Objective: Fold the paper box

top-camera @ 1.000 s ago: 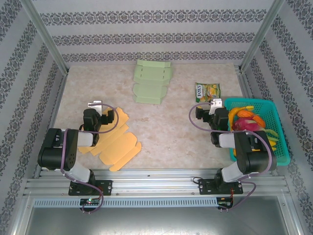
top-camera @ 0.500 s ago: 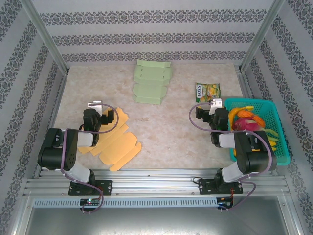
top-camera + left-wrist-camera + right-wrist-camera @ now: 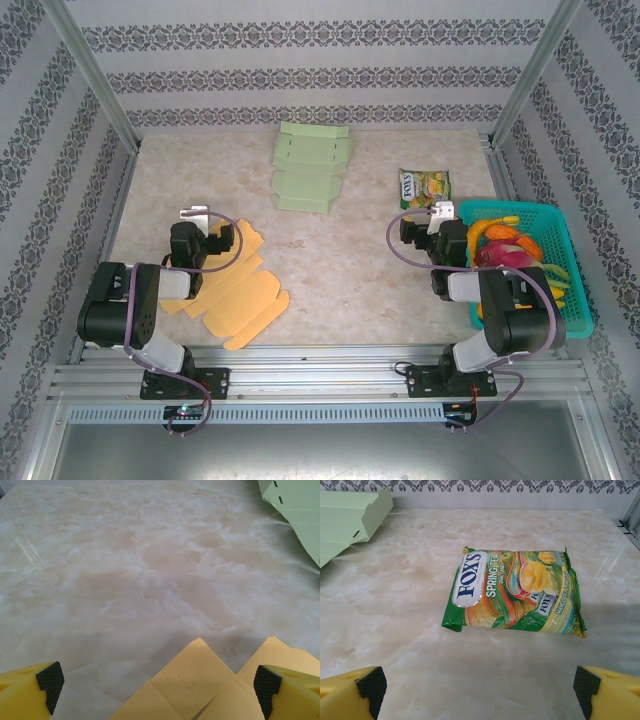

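Orange flat die-cut paper box blank (image 3: pixel 240 290) lies unfolded on the marbled beige worktop (image 3: pixel 340 270), its corners just under my left tool (image 3: pixel 157 682), which is spread wide and empty. My right tool (image 3: pixel 480 682) is likewise spread and empty, facing a green foil candy packet (image 3: pixel 515 592). Farther back, a pale green paper box blank (image 3: pixel 310 170) lies near the rear wall. Judgement: pin one panel, lift a flap along its crease, slowly.
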`<state>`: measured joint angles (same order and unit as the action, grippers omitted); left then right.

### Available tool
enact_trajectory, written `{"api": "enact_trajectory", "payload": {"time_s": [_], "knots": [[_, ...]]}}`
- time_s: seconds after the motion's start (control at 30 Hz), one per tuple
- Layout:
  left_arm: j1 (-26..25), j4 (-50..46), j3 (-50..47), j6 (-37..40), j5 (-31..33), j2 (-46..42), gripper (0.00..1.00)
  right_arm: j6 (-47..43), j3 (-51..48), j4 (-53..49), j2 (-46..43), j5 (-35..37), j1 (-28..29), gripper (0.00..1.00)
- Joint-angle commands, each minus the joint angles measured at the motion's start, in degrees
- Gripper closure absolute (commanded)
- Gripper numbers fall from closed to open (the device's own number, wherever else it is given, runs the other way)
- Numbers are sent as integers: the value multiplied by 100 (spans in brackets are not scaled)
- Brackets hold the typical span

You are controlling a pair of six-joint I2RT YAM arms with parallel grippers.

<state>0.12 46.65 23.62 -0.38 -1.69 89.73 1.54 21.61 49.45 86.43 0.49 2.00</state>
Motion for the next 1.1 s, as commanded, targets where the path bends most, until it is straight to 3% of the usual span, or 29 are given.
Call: {"api": "enact_trajectory", "payload": {"time_s": [0.0, 0.13, 0.27, 0.33, 0.43, 0.57, 0.67, 0.77, 0.87, 1.07], "knots": [[-30, -253, 110, 97, -34, -244, 0, -17, 57, 156, -17, 179, -81, 2], [-69, -1546, 345, -373, 631, -1078, 0, 58, -95, -127, -665, 824, 54, 2], [-74, -2738, 967, -717, 425, -1124, 0, 67, 108, -909, -1102, 1349, 215, 2], [-91, -2967, 1062, -788, 422, -1238, 0, 23, 222, -1214, -1224, 1704, 393, 2], [-82, -3097, 1040, -1445, 953, -1578, 0, 8, 537, -1827, -1482, 2109, 736, 2], [-71, -3813, 1364, -2067, 1209, -1855, 0, 315, 1213, -2844, -1723, 1420, 1153, 2], [-86, -4431, 1628, -2632, 919, -2192, 0, 253, 1948, -3580, -1377, 1361, 1648, 2], [-128, -4356, 1407, -3321, 382, -2665, 0, 337, 2729, -4227, -729, 1192, 1992, 2], [-322, -4577, 1356, -3718, 286, -2907, 0, 306, 3429, -4605, -2, 1045, 2297, 2], [-950, -4863, 1527, -3570, 566, -2795, 0, 45, 5085, -5277, 1596, 764, 2823, 2]]}}
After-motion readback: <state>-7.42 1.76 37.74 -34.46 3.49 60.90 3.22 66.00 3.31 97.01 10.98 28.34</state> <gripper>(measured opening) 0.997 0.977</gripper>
